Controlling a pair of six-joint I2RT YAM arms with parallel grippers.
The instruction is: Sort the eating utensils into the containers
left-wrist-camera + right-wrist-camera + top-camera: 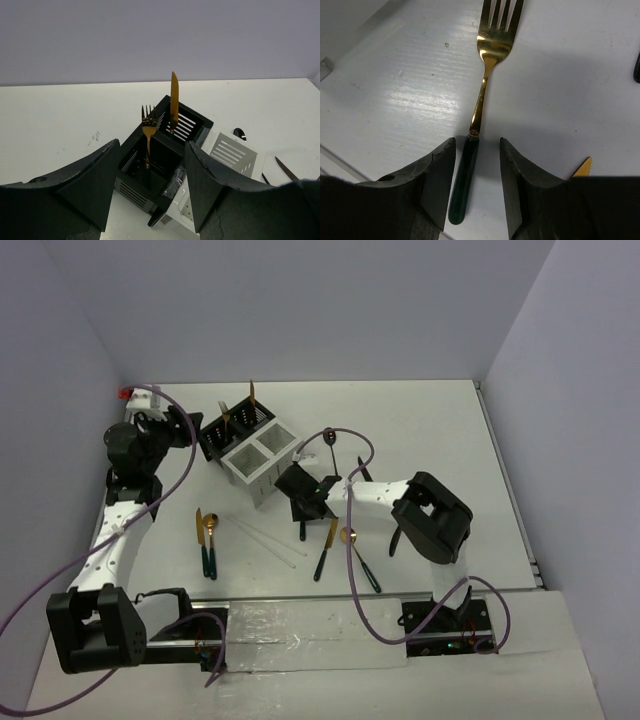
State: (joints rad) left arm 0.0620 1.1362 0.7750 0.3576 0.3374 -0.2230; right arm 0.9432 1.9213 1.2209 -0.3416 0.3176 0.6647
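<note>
A gold fork (pixel 488 60) with a dark green handle lies flat on the table. My right gripper (pixel 475 185) is open and low, with one finger on each side of the handle, not touching it. From above only the handle end (pixel 302 531) shows below that gripper (pixel 303 506). My left gripper (pixel 150 192) is open and empty, just left of the black box (pixel 131 194). A gold fork (pixel 148 131) and a gold knife (pixel 174 100) stand in that box. The white box (pixel 231 152) stands against it on the right.
On the table lie two gold-and-green utensils (pixel 206 540), two white chopsticks (pixel 266 538), a gold knife (pixel 326 546), a gold spoon (pixel 358 558), a black spoon (pixel 330 445), a black knife (pixel 362 472) and another black utensil (pixel 395 538). The knife's gold tip (pixel 583 167) lies right of my right finger.
</note>
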